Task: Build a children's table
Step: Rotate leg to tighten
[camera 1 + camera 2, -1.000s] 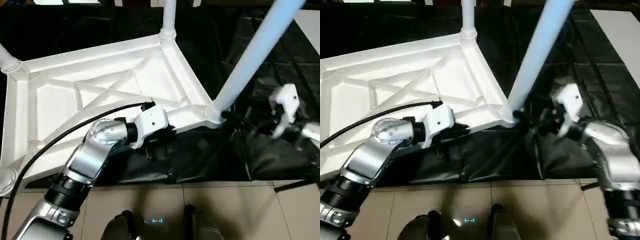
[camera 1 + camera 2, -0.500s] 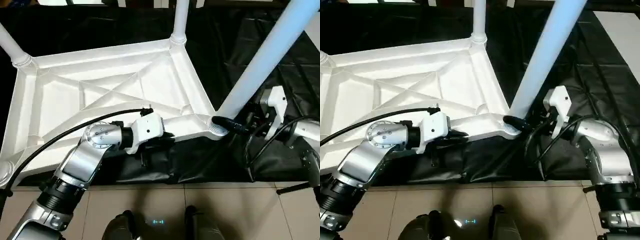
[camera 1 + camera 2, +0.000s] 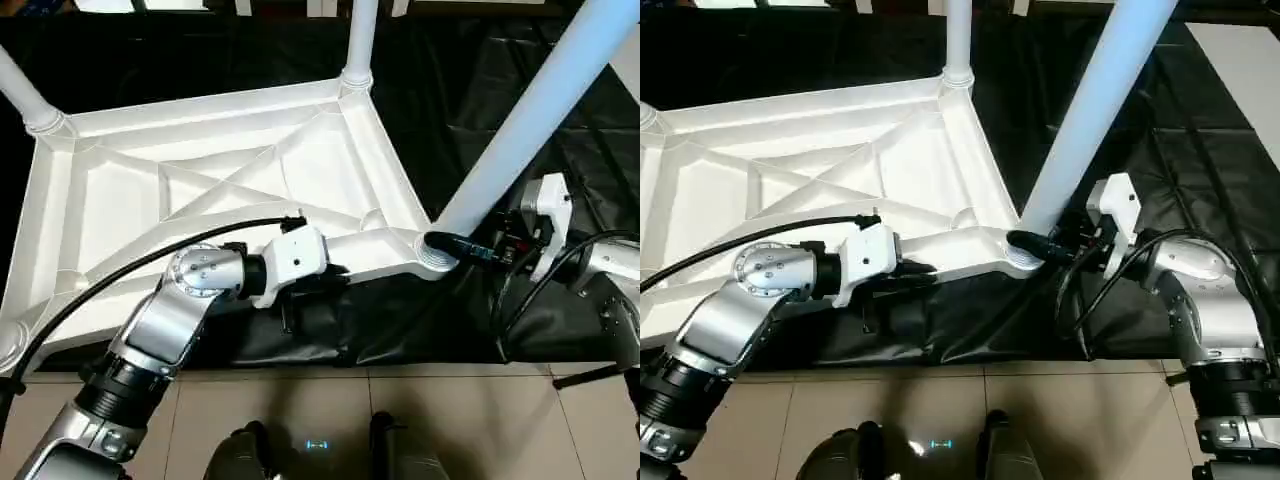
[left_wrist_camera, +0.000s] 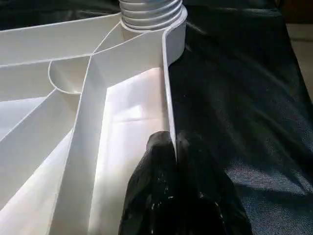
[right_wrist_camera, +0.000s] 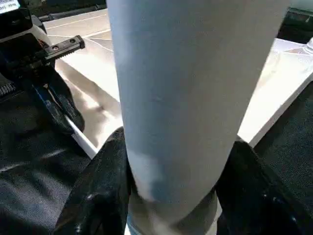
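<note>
The white tabletop [image 3: 200, 200] lies upside down on the black-draped work table, X-ribs facing up. Tube legs stand in the far left socket [image 3: 25, 95] and the far right socket [image 3: 360, 40]. A third leg [image 3: 530, 110] leans out of the near right socket [image 3: 432, 255]. My right gripper [image 5: 171, 181] is shut on this leg just above the socket, with one finger [image 5: 102, 191] on each side of it. My left gripper [image 4: 174, 147] is shut on the tabletop's near rim [image 4: 168, 88], pinching the thin wall. The near left socket [image 3: 8, 340] holds no leg.
Black cloth [image 3: 420, 320] hangs in folds over the work table's near edge. Tiled floor [image 3: 480, 420] lies below it. A black cable [image 3: 120, 275] arcs over my left forearm, and cables [image 3: 520, 290] loop by my right wrist. A white surface [image 3: 620, 50] shows at the far right.
My right gripper has moved left to the base of the near right leg and closed around it. The view has also shifted. My left gripper keeps its hold on the rim.
</note>
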### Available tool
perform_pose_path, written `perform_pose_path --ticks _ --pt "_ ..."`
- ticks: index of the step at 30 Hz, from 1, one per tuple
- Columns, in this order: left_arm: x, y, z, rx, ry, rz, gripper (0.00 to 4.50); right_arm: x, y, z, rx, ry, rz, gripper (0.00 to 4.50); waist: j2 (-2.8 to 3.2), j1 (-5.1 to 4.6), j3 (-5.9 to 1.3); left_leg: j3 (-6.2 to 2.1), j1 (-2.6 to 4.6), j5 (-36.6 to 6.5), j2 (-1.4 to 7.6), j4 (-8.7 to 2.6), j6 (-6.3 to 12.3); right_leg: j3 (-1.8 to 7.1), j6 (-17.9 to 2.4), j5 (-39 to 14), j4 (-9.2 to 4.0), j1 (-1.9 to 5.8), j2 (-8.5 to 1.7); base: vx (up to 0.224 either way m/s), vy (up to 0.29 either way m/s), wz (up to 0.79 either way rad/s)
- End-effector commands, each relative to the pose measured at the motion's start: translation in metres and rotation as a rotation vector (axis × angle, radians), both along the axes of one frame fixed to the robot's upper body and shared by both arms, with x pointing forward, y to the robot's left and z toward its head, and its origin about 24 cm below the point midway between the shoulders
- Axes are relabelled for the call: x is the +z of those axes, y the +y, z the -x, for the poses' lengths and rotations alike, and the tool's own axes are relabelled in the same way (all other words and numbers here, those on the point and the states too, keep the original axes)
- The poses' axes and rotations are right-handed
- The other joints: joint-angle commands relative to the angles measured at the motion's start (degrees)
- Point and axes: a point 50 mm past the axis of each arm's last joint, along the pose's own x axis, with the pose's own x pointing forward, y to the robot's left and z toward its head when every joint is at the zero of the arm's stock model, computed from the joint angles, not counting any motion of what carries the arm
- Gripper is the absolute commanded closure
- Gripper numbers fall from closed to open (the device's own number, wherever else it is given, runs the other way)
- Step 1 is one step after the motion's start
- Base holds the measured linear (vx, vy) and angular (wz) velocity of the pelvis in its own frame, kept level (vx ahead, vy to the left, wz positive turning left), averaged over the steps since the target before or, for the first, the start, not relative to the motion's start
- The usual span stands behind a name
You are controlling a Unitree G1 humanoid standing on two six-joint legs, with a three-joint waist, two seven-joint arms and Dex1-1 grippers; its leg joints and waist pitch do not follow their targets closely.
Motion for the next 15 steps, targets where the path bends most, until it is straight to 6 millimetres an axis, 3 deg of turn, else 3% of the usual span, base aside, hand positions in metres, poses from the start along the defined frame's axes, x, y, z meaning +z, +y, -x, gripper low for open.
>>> perform_pose_path --ticks 1,8,10,11,13,15 --pt "-0.021 -0.011 0.013 -0.082 0.092 0.01 4.5 -0.003 -0.004 0.0 -0.012 0.006 0.016 2.55 -1.28 -0.21 -5.33 -0.25 1.34 1.12 1.2 -2.27 13.01 0.23 -17.96 1.29 -1.38 4.0 -0.04 0.0 0.0 0.0" --pt "-0.021 -0.011 0.014 -0.071 0.096 0.013 4.5 -0.013 -0.002 -0.001 -0.074 0.023 0.025 2.59 -1.34 -0.31 -5.13 -0.33 1.22 -1.14 1.19 -2.36 11.84 0.25 -17.04 -2.97 -1.76 3.9 -0.13 0.0 0.0 0.0" --pt "-0.022 -0.011 0.014 -0.056 0.101 0.02 4.5 -0.018 -0.003 -0.004 -0.135 0.03 0.03 2.59 -1.33 -0.38 -5.02 -0.37 1.2 -2.49 1.19 -2.47 10.9 0.28 -16.49 -5.15 -1.94 3.79 -0.14 0.0 0.0 0.0" --pt "-0.021 -0.013 0.011 -0.01 0.107 0.03 4.5 -0.026 -0.004 -0.011 -0.245 0.048 0.023 2.59 -1.31 -0.43 -4.99 -0.43 1.12 -2.85 1.16 -2.52 10.62 0.27 -16.29 -5.86 -2.02 3.79 -0.15 0.0 0.0 0.0" --pt "-0.02 -0.019 0.005 0.084 0.128 0.056 4.5 -0.042 -0.004 -0.024 -0.476 0.093 -0.012 2.59 -0.99 -1.17 -4.6 -0.49 0.91 -4.99 1.05 -2.87 7.7 0.17 -15.48 -10.62 -2.6 3.46 -0.2 0.0 0.0 0.0" --pt "-0.02 -0.03 -0.002 0.19 0.141 0.062 4.5 -0.059 -0.001 -0.036 -0.685 0.159 -0.034 2.59 -1.21 -2.07 -4.57 -0.75 0.77 -8.47 0.93 -3.13 4.83 0.14 -13.78 -16.18 -3.07 3.57 -0.28 0.0 0.0 0.0"
